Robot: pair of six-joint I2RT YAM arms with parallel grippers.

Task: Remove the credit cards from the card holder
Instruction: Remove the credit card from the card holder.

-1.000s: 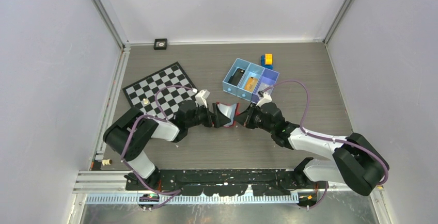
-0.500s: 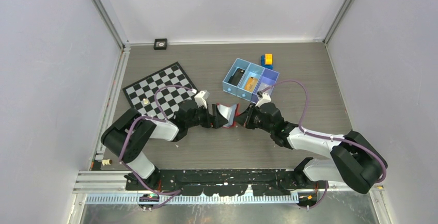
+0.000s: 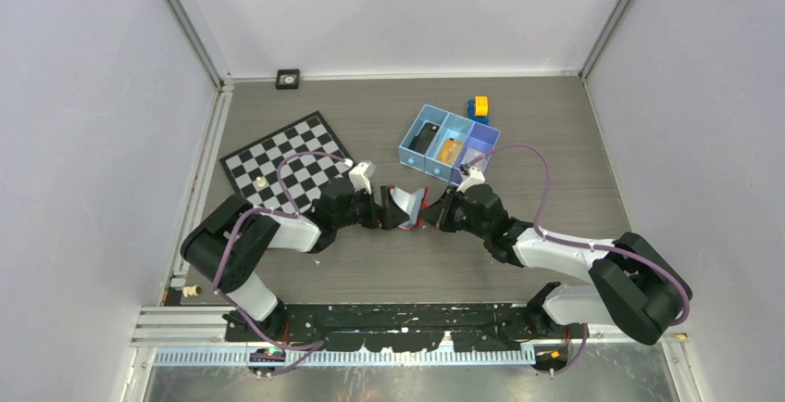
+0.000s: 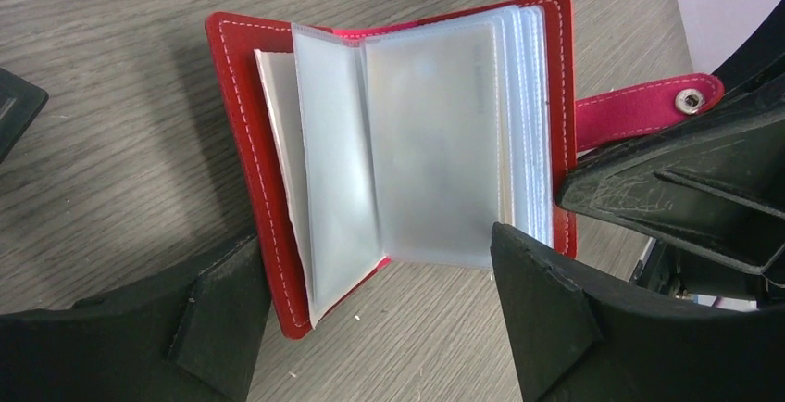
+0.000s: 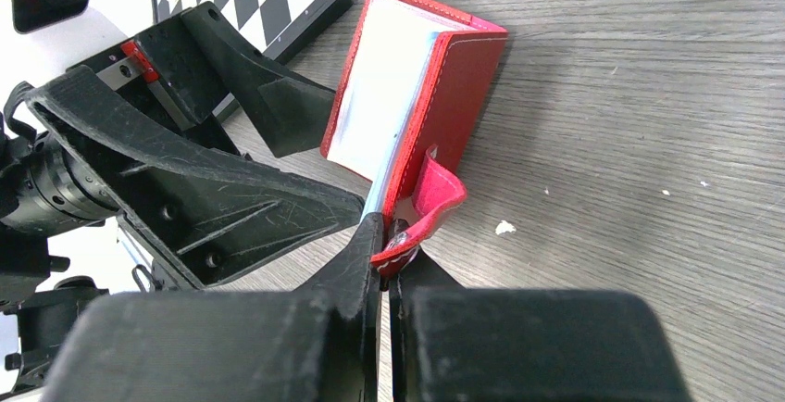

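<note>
The red card holder [image 3: 407, 206] stands open on the table between my two grippers. In the left wrist view its red cover [image 4: 245, 143] frames several frosted plastic sleeves [image 4: 430, 143]. A pale greyish card shows faintly through the front sleeve, and no card is outside the holder. My left gripper [image 3: 387, 209] is open, with its fingers on either side of the holder's near edge [image 4: 380, 268]. My right gripper [image 3: 435, 211] is shut on the cover's edge beside the snap tab [image 5: 435, 194] and also shows in its own wrist view [image 5: 384, 254]. The tab also shows in the left wrist view [image 4: 648, 110].
A checkerboard [image 3: 287, 157] lies at the left with a small pale piece [image 3: 262, 182] on it. A blue three-compartment tray [image 3: 449, 143] stands just behind the holder, with a yellow-orange block [image 3: 479, 106] beyond it. A small black item [image 3: 288, 78] sits at the back wall.
The right gripper, still holding the cover's edge, has stayed almost in place. The left gripper and the holder have barely moved.
</note>
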